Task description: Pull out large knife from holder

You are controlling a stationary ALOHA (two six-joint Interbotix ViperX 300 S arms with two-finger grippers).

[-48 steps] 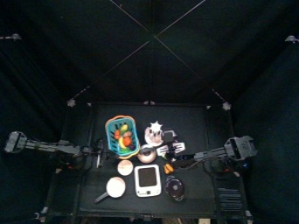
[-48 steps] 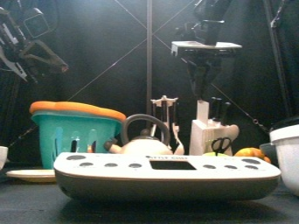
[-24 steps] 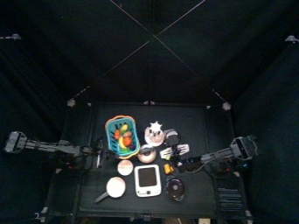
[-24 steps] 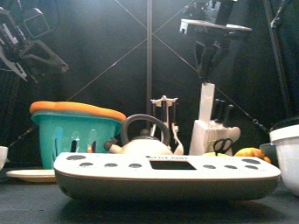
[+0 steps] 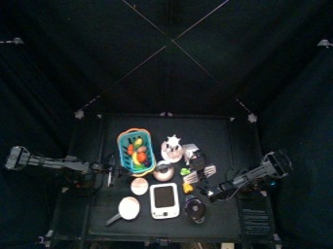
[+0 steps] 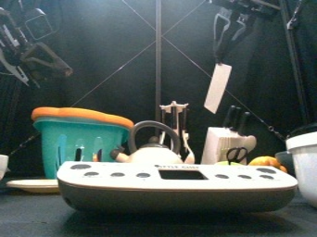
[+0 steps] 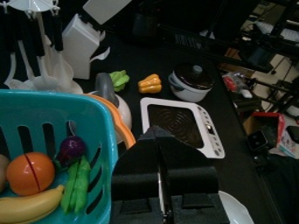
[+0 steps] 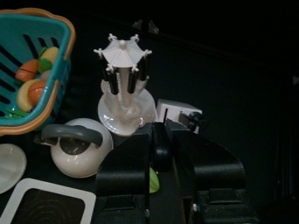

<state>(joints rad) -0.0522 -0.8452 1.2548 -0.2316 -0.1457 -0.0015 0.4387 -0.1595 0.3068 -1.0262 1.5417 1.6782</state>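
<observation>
The large knife (image 6: pixel 220 88) has a white blade and hangs in the air, tilted, clear above the white knife holder (image 6: pixel 223 144). My right gripper (image 6: pixel 231 20) is shut on its handle, high above the table; the right wrist view shows the jaws closed on it (image 8: pixel 153 166). The holder also shows in the right wrist view (image 8: pixel 179 113) and in the top view (image 5: pixel 193 154). My left gripper (image 7: pixel 163 179) is shut and empty. It rests above the table's left side (image 5: pixel 99 173), next to the teal basket (image 7: pixel 47 131).
A white toy cooktop (image 6: pixel 177 183) lies at the front. The teal basket (image 6: pixel 77 139) of fruit, a kettle (image 6: pixel 151 148), a white utensil stand (image 8: pixel 122 87) and a white bowl (image 6: pixel 305 162) crowd the table around the holder.
My right gripper has risen with the knife. The blade has come wholly out of the holder and now hangs tilted above it. The left arm has not moved.
</observation>
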